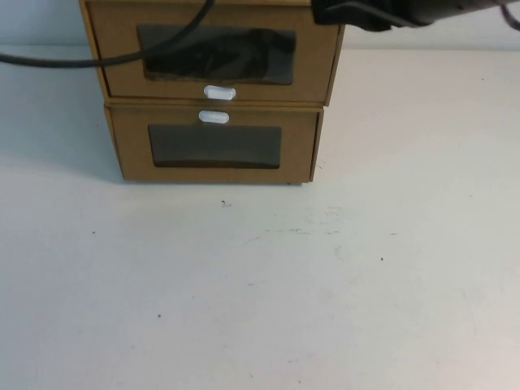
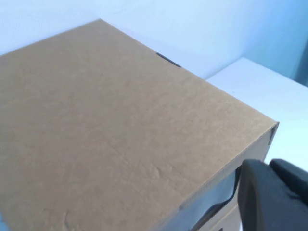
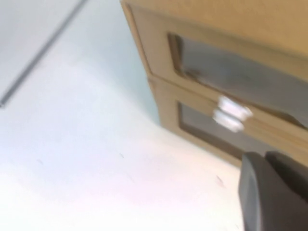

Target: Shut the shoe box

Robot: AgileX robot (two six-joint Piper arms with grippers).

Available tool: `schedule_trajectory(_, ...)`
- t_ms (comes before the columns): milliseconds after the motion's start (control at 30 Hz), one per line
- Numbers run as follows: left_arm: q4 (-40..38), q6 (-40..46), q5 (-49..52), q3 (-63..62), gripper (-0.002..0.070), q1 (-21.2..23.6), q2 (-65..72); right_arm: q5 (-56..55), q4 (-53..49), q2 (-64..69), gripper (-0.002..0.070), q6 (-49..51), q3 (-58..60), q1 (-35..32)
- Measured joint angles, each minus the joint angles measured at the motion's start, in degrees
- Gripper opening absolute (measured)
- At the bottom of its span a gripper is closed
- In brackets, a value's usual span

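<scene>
Shoe box: the shoe box (image 1: 215,50) is the upper of two stacked brown cardboard drawers at the far middle of the worktop (image 1: 260,284); its wide window faces the robot, with the small white pull tab (image 1: 219,93) just below the window.
Lower box: a second brown box (image 1: 215,145) sits under it, its own white tab (image 1: 214,117) above a smaller window.
Drawer state: the upper front sits flush in its frame, so I judge it fully pushed in.
Long axis: the drawer front runs left to right; closing it calls for a push straight away from the robot.
Right gripper: the right gripper (image 3: 276,192) hangs near the box's upper right front corner, with the front panel beside it; the jaws' spread I cannot tell.
Left gripper: the left gripper (image 2: 272,197) hovers above the box lid, near its front edge; the jaws' spread I cannot tell.
Nearer arm: both are close; the right looks better placed before the front panel.
</scene>
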Motion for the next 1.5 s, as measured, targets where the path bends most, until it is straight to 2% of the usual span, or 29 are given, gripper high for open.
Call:
schedule_trajectory(133, 1.16, 0.00, -5.47, 10.20, -0.0002, 0.00, -8.07, 2.07, -6.80, -7.24, -0.0011, 4.96, 6.11, 0.00)
schedule_trajectory(433, -0.15, 0.00, -23.94, 43.73, -0.0002, 0.00, -32.97, 0.83, -17.07, -36.23, -0.0011, 15.13, 32.66, 0.00)
schedule_trajectory(700, -2.63, 0.51, -37.07, 69.81, -0.0002, 0.00, -52.93, -3.89, -18.29, -63.08, -0.0011, 19.66, 55.86, 0.00)
schedule_trajectory(900, -3.22, 0.60, -46.82, 85.55, -0.0002, 0.00, -68.34, -14.56, -18.52, -76.43, -0.0011, 20.10, 70.05, 0.00)
schedule_trajectory(1067, -3.45, 0.60, -48.61, 94.32, -0.0002, 0.00, -75.68, -30.90, -18.52, -81.73, -0.0011, 20.08, 81.43, 0.00)
schedule_trajectory(1233, -3.57, 0.60, -50.55, 101.63, -0.0002, 0.00, -76.43, -45.66, -18.52, -82.13, -0.0011, 20.08, 91.75, 0.00)
schedule_trajectory(1367, -3.57, 0.60, -53.12, 107.38, -0.0002, 0.00, -76.43, -52.73, -18.52, -82.13, -0.0011, 20.08, 98.37, 0.00)
schedule_trajectory(1500, -3.96, 0.60, -55.09, 110.86, -0.0002, 0.00, -76.43, -53.62, -18.52, -82.13, -0.0011, 20.08, 100.73, 0.00)
